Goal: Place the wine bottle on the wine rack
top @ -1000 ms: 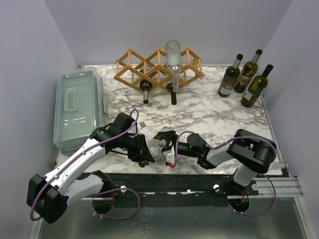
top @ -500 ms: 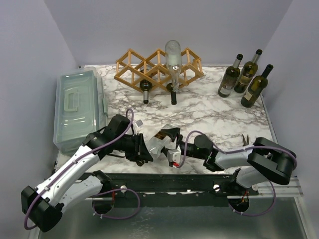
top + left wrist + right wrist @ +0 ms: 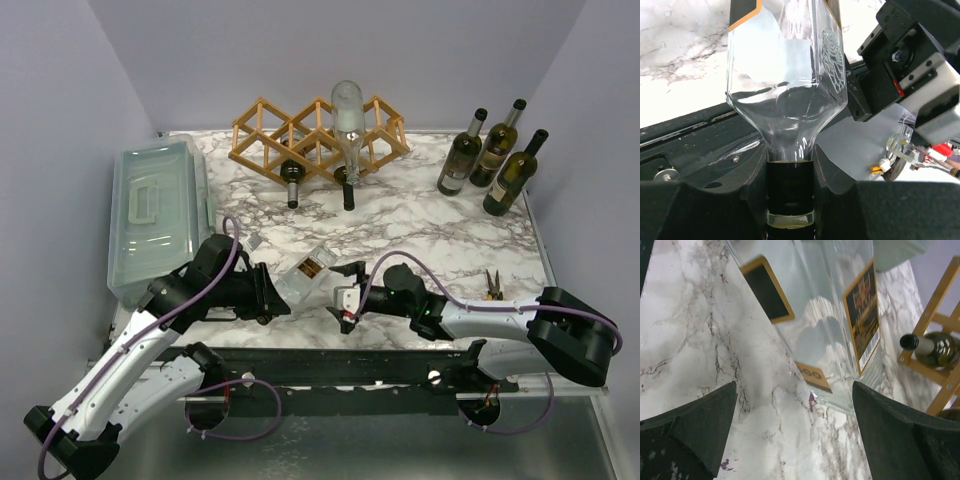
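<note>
Precariously, lower centre, we see left gripper (image 3: 790, 185) clamped on clear wine bottle (image 3: 305, 270) by neck alone; right gripper (image 3: 345, 300) gaping, empty. Heavy body may pivot, slip, miss wine rack (image 3: 268, 128) upper centre.

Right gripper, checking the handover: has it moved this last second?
Yes. The right gripper slid rightward, away from the grey-green lidded plastic box, off the clear glass bottle.

Off-task clutter I can see on the marble table (image 3: 420, 225)
A grey-green lidded box (image 3: 155, 215) sits along the left edge, three dark bottles (image 3: 493, 155) stand upright together at the far right, and a small hand tool (image 3: 492, 284) lies near the right edge.
</note>
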